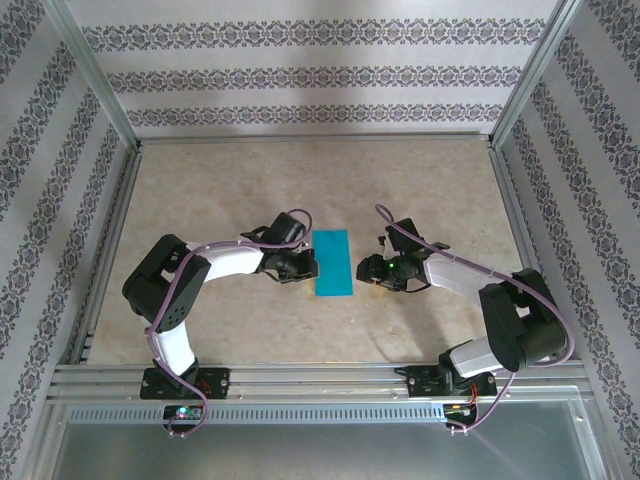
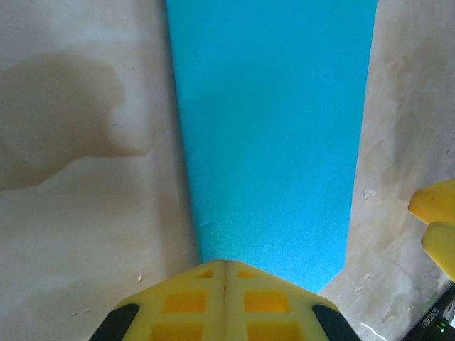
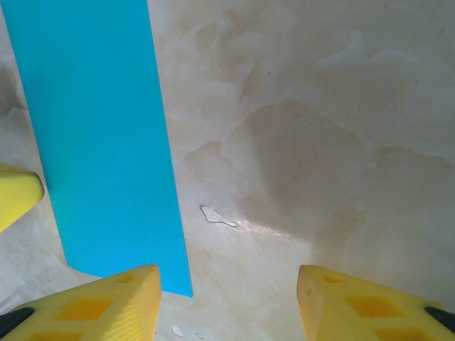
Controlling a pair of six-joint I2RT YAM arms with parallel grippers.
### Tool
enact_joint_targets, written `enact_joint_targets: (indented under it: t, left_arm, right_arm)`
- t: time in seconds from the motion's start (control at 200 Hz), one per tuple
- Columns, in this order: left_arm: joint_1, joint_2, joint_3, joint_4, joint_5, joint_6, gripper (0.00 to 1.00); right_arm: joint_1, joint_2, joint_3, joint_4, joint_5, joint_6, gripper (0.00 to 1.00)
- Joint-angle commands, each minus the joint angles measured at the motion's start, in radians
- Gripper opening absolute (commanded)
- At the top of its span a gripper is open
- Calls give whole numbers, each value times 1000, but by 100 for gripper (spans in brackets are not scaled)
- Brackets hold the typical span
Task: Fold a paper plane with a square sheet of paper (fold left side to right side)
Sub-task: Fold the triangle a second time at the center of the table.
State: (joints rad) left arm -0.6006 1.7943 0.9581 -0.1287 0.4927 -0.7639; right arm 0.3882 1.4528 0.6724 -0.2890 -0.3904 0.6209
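Left pincer point(image 2: 225, 266) pressed together at the paper's edge, right pincer point(image 3: 227, 302) spread wide beside it.

The yellow fingers of the left pincer point(image 1: 300, 266) are closed on each other, their tips at the near edge of the teal-blue sheet of paper point(image 2: 270, 142) (I cannot tell if they pinch it). The right pincer point(image 1: 373, 270) holds nothing, with its left finger just beside a corner of the sheet point(image 3: 99, 142). The sheet point(image 1: 333, 263) is a thin, smooth, narrow rectangle, lying flat between both pincers on the beige marbled table point(image 1: 200, 200).
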Motion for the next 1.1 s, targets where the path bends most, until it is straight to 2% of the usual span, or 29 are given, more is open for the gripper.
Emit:
enact_joint_targets:
  t: [0.0,0.29,0.59,1.094]
  left_arm:
    - [1,20,16,-27,-1,5,3]
    - [-1,43,14,-21,12,2,3]
    - [-1,51,10,-77,-14,21,3]
    - [-2,46,2,-68,-16,18,2]
  right_arm:
    - [-6,17,21,-23,-11,-18,54]
    - [-3,21,29,-16,-52,-8,52]
    - [0,63,44,-14,-196,40,44]
    - [51,138,50,53,-218,89,38]
